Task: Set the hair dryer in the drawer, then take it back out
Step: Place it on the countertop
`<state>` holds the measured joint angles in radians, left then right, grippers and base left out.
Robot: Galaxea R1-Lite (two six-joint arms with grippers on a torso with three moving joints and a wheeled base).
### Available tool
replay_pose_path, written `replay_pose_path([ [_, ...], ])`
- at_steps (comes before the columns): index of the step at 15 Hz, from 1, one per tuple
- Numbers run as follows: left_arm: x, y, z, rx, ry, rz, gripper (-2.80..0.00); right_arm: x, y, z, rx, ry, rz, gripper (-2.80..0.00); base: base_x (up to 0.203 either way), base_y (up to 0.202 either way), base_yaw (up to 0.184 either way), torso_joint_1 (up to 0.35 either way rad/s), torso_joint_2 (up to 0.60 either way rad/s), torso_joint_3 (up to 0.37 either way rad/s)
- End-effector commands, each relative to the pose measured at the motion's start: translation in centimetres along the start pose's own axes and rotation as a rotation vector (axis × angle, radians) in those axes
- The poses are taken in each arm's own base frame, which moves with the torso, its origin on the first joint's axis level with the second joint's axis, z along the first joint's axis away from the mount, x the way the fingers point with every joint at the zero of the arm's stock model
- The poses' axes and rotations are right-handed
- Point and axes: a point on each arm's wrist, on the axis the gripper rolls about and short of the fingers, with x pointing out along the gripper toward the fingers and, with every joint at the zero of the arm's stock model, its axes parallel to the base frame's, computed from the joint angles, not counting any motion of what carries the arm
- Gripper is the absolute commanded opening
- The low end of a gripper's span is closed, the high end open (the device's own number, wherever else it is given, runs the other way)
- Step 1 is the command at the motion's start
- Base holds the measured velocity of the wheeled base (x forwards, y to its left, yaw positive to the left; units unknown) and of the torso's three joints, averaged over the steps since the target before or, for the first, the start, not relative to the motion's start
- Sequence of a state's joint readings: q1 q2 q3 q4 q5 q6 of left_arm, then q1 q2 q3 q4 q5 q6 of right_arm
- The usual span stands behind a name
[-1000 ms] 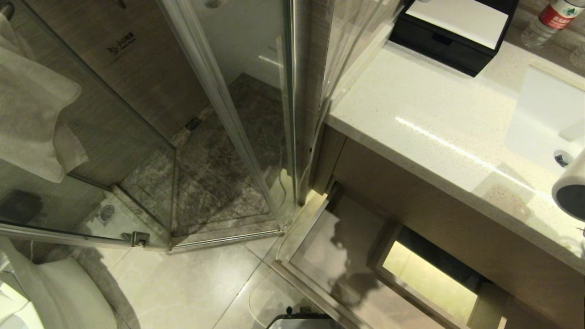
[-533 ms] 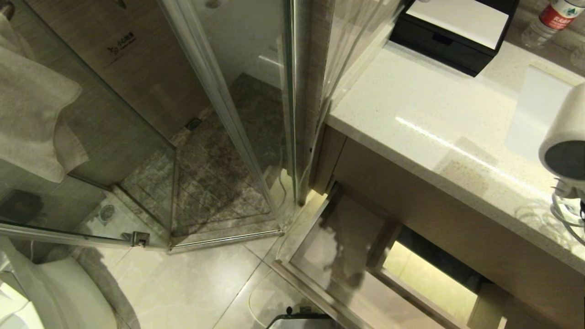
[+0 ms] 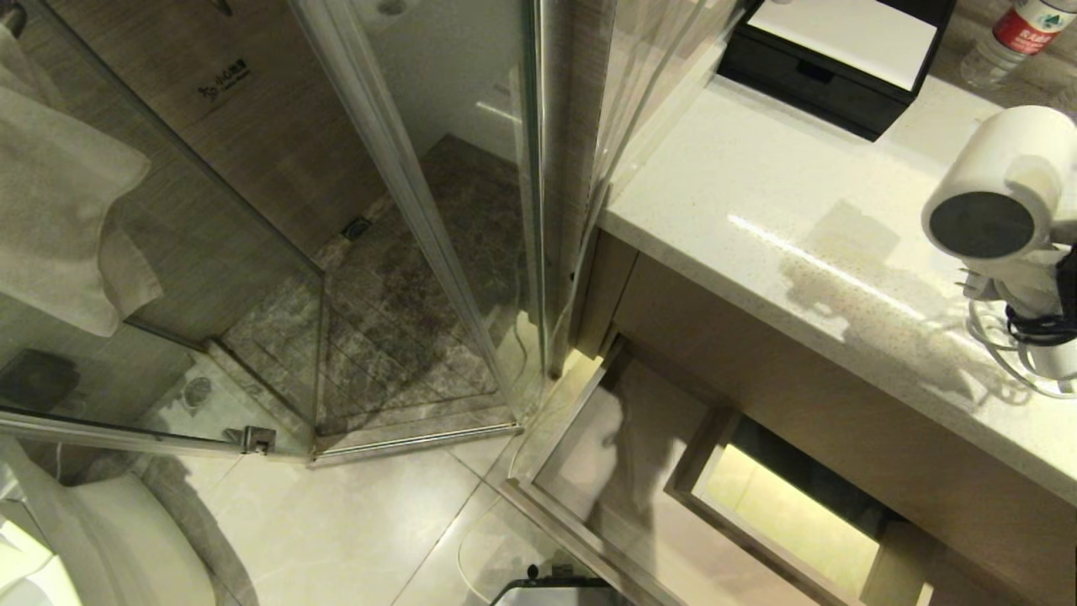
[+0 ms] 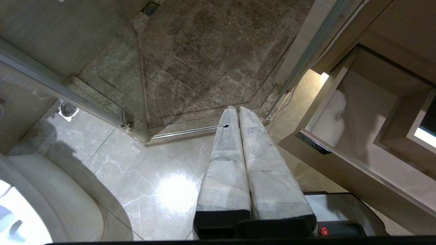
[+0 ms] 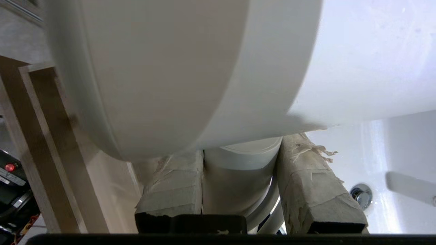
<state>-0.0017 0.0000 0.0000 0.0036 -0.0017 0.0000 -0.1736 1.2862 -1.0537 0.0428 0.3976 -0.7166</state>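
Right gripper (image 5: 238, 190) clamped on white hair dryer (image 3: 993, 202) handle, above the stone countertop (image 3: 782, 210); open drawer (image 3: 589, 488) below. Left gripper (image 4: 237, 119) closed, empty.

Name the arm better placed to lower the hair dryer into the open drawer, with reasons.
Right. The right gripper already clamps the hair dryer by its handle above the counter, with the drawer open below. The left gripper hangs shut over the floor.

We see a pale speckled stone countertop (image 3: 782, 202) bearing a black box with a white lid (image 3: 833, 50) and a clear plastic bottle (image 3: 1005, 38).
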Motion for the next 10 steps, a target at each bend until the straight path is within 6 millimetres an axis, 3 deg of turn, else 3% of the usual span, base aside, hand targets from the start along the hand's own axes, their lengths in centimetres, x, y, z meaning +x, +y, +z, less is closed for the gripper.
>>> replay_pose_path([
  [1, 0.0, 0.0, 0.0, 0.000, 0.001, 0.000, -2.80, 2.8, -0.4, -0.8, 0.014, 0.044, 0.038, -2.80, 0.000, 0.000, 0.000, 0.000, 0.00, 0.000],
  [10, 0.0, 0.0, 0.0, 0.000, 0.001, 0.000, -2.80, 6.5, -0.2, -0.5, 0.016, 0.058, 0.087, -2.80, 0.000, 0.000, 0.000, 0.000, 0.00, 0.000],
])
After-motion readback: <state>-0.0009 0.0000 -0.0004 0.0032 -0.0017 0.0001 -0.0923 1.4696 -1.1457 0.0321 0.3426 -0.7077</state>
